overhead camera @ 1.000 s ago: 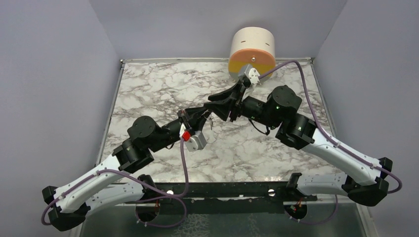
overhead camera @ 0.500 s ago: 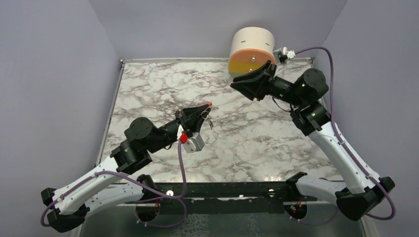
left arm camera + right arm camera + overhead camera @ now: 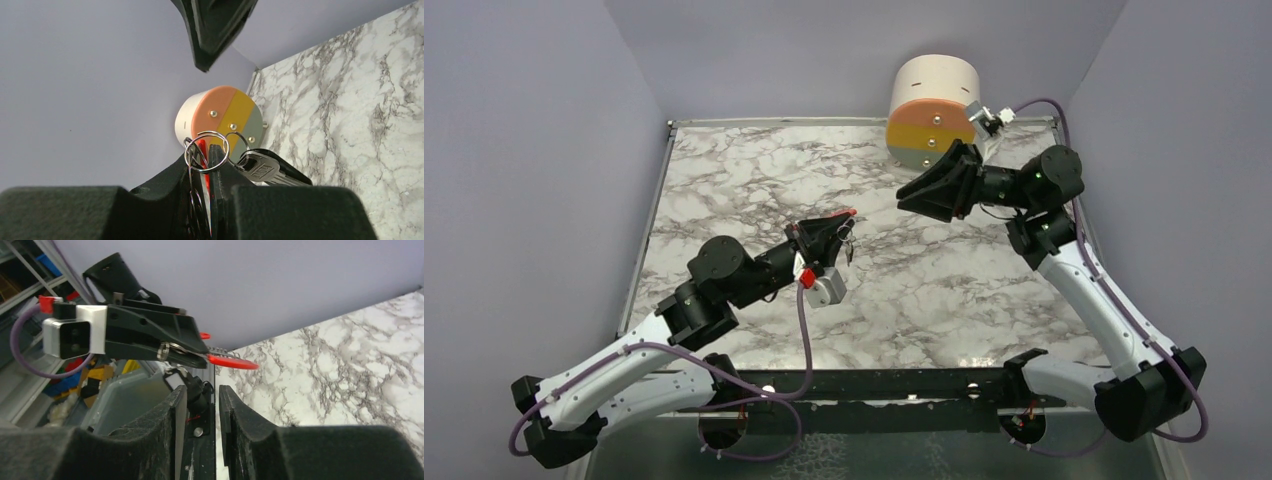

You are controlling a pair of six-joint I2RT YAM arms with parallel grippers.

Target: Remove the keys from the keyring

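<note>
My left gripper (image 3: 844, 224) (image 3: 206, 150) is held above the middle of the table, shut on the red clip (image 3: 201, 148) of the keyring. The clip's red tip (image 3: 232, 361) sticks out past the fingers. A thin metal ring (image 3: 206, 151) loops over the fingertips. From a second ring hang the keys (image 3: 270, 169) (image 3: 849, 243), a silver one with a dark one behind it. My right gripper (image 3: 906, 196) (image 3: 202, 390) hovers at the back right, pointing toward the left gripper. It stands open with nothing between its fingers, well apart from the keyring.
A cream cylinder (image 3: 934, 105) (image 3: 222, 120) with an orange, yellow and grey face stands at the table's back edge, just behind my right gripper. The marble table (image 3: 744, 180) is walled by grey panels on three sides.
My right gripper pulled away from the left gripper, swung up to the back right, then dipped slightly toward the centre. The left gripper barely moved, still holding the keyring.
</note>
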